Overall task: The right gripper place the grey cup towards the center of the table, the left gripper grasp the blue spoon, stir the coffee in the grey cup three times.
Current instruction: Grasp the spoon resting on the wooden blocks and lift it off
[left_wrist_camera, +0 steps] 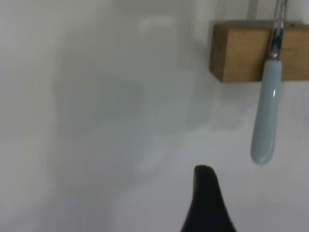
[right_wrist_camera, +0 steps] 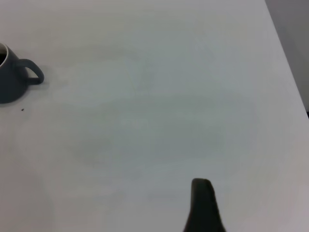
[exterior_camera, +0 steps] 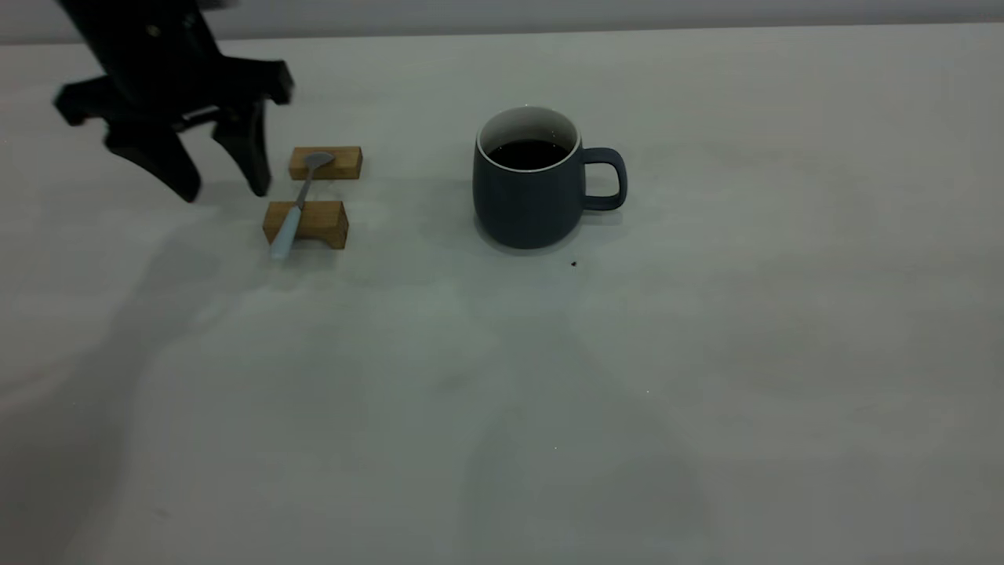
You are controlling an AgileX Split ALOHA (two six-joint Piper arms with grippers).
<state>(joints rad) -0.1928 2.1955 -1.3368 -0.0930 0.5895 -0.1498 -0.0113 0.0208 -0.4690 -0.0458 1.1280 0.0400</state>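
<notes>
My left hand (exterior_camera: 223,188) hung spread wide beside the blue spoon (exterior_camera: 295,205), which looked light and slippery, so I'd pinch its handle.

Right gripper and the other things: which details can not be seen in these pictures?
- Right gripper: only one dark finger shows in the right wrist view; open or shut is unclear.
- Blue spoon: bowl cut off by the left wrist view's edge.
- Grey cup: half cropped in the right wrist view.
</notes>
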